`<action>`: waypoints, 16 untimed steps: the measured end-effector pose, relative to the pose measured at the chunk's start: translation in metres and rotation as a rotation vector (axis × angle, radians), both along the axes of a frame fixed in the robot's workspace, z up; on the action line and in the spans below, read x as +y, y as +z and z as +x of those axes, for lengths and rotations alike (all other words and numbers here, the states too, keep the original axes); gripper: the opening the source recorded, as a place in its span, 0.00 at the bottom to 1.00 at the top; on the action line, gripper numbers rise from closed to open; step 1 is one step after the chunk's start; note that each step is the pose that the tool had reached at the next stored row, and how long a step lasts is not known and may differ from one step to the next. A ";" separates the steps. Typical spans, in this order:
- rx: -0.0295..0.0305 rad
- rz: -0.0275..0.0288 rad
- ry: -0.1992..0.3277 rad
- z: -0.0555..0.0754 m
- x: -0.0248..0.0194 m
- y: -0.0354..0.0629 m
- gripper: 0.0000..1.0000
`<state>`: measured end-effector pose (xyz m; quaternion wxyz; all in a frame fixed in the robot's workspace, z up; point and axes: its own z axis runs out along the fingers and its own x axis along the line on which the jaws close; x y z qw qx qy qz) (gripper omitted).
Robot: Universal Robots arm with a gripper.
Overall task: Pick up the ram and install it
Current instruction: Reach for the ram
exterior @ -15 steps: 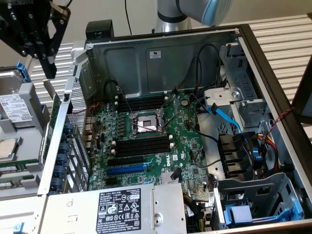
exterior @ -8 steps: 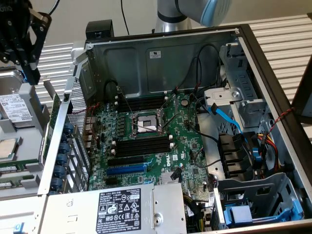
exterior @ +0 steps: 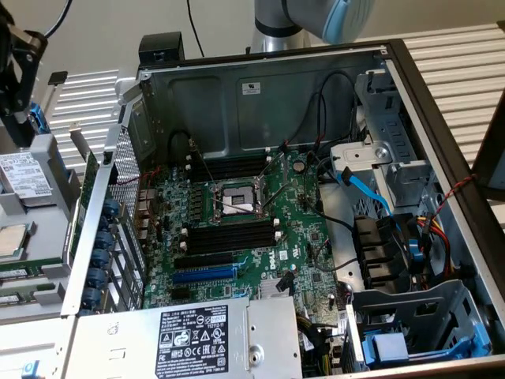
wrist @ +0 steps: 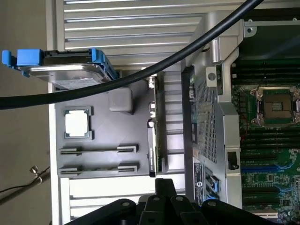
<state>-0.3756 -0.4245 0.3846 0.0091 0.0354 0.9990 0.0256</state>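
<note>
Trouble, as I judge it from my console, can come mostly from small errors of position. The gripper (wrist: 163,190) hangs over the grey tray (wrist: 101,136); whether it is apart or together I cannot tell. The ram (wrist: 97,150), as far as I can read it, stands on its edge in a holder of this tray, near the bare processor (wrist: 77,123) and well apart from the motherboard (exterior: 308,237) in the open case (exterior: 260,103), so the install is not yet done. Seen from above the ram is only a thin line, therefore a little offset sideways can bring the gripper onto the holder's end pieces or onto the top edge, and this can bend or chip the board. The black cable (wrist: 23,101) hangs loose in front of the wrist camera; I think it can catch on the hard drive (wrist: 70,70) with its blue brackets. Between the tray and the motherboard stand a green card (exterior: 85,201) on edge and the perforated wall (wrist: 206,117), so a low carry can strike them. The black slots (exterior: 229,237) lie just beside the processor socket (exterior: 235,199), which looks open; a slip there can hurt its contacts, and a tilted ram can jam in the slot.
</note>
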 end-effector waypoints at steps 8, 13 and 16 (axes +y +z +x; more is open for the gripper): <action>0.0000 0.0056 0.000 -0.036 -0.0060 -0.0007 0.11; 0.0000 0.0066 0.000 -0.038 -0.0063 -0.0007 0.11; 0.0002 0.0067 0.022 -0.041 -0.0061 -0.0008 0.11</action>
